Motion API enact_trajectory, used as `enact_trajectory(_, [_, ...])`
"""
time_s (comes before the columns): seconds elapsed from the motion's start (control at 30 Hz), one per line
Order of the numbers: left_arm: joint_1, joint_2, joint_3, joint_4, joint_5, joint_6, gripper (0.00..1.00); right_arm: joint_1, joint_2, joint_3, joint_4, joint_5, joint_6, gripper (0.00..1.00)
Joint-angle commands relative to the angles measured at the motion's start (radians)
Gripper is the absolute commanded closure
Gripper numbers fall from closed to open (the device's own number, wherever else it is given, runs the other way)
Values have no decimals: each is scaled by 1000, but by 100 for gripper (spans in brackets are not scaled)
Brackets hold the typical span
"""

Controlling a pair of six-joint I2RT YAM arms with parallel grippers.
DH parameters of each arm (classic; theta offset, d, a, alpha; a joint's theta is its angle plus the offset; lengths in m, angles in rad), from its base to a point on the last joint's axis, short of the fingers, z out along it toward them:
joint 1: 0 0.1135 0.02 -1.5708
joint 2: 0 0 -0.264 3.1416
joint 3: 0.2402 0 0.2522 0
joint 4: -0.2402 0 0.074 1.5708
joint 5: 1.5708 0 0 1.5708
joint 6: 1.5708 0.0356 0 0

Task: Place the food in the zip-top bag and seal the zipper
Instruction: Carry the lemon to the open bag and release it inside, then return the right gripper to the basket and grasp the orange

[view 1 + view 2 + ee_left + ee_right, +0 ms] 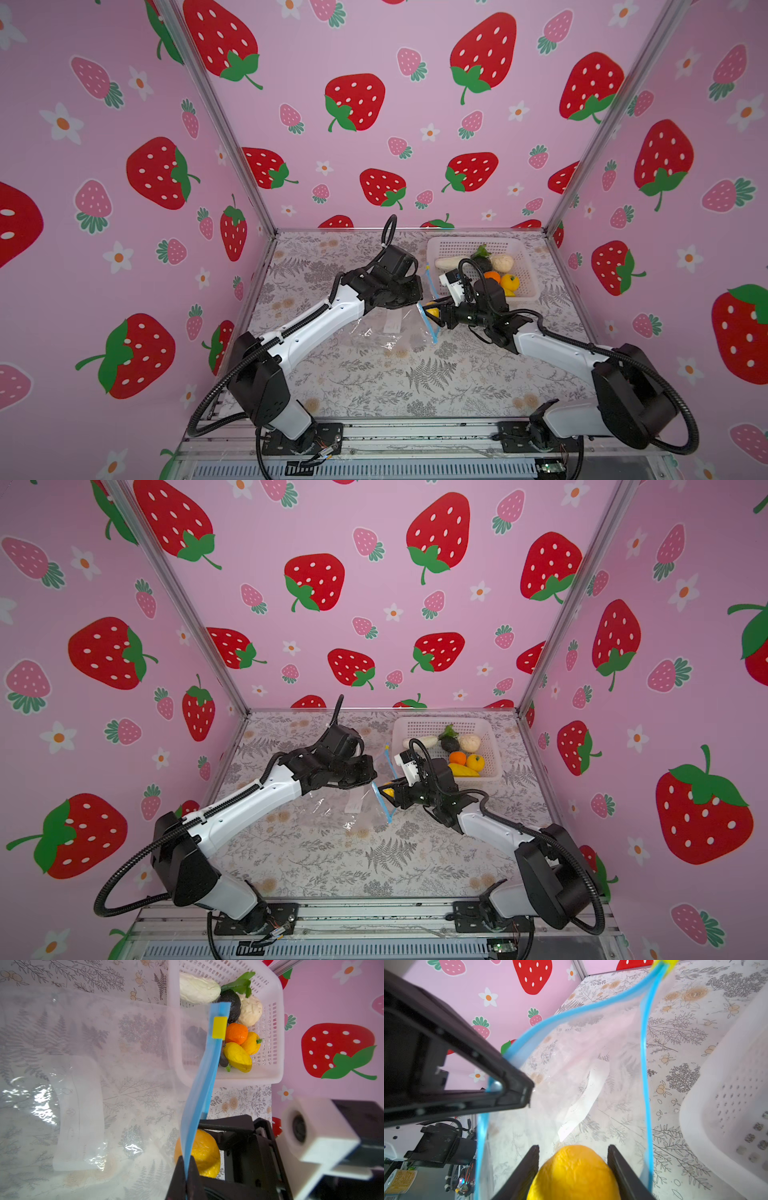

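While the left claw [187, 1171], pinched tight on the zipper [204, 1076], holds the zip-top bag [581, 1084] agape, the right claw [573, 1157] grips a yellow fruit [575, 1176] at its mouth, pointing straight into the opening.

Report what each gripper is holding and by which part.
Left gripper pinches the zip-top bag by one lip of its blue zipper strip. Right gripper clamps a yellow toy fruit across its sides, at the bag's mouth.
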State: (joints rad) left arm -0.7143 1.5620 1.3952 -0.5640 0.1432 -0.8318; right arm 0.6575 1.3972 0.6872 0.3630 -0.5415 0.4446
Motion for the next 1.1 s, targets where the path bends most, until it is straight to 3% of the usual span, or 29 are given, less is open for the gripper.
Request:
enact_trajectory(0.0, [2, -31, -27, 20, 21, -22, 100, 4, 28, 12, -2, 26, -19, 51])
enact_trajectory(0.13, [2, -52, -54, 31, 19, -27, 100, 8, 42, 42, -38, 39, -30, 49])
enact_trajectory(0.43, [5, -71, -75, 44, 16, -23, 100, 28, 32, 66, -61, 68, -26, 29])
enact_trajectory(0.7, [12, -90, -101, 49, 13, -18, 100, 31, -45, 91, -137, 107, -36, 28])
enact_trajectory(0.9, [25, -89, -116, 54, 27, -1, 100, 0, -171, 155, -379, 288, -111, 30])
enact_trajectory(1.07, [43, -74, -98, 49, 54, 30, 100, -96, -128, 250, -514, 424, -188, 31])
